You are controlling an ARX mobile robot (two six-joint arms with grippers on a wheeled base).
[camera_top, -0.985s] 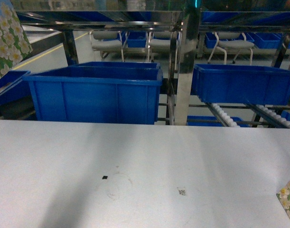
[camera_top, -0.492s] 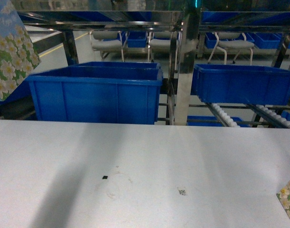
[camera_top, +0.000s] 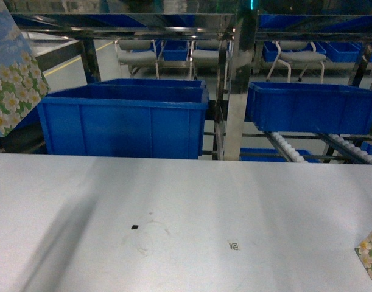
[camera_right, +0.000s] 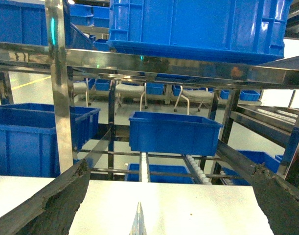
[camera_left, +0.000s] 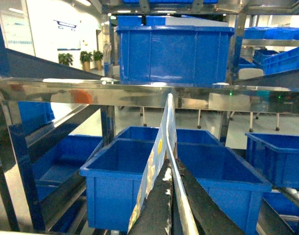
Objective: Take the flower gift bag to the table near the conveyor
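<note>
The flower gift bag (camera_top: 14, 85) hangs in the air at the far left of the head view, above the left end of the table (camera_top: 186, 213), with sky print above and white-yellow flowers below. In the left wrist view the bag (camera_left: 165, 132) shows edge-on, and my left gripper (camera_left: 170, 169) is shut on its upper edge. My right gripper (camera_right: 171, 166) is open over the table (camera_right: 188, 205), its jaws far apart. The conveyor (camera_top: 289, 149), with white rollers (camera_right: 195, 169), runs behind the table's far edge.
Large blue bins (camera_top: 122, 121) (camera_top: 310, 106) sit on the steel rack past the table. A steel post (camera_top: 237, 85) stands between them. Another floral bag's corner (camera_top: 371, 252) lies at the table's right edge. A thin paper edge (camera_right: 138, 223) points up between the right jaws, untouched.
The flower gift bag has come down lower at the left edge of the head view, now covering the small blue tray there. Its shadow on the table has slid left.
</note>
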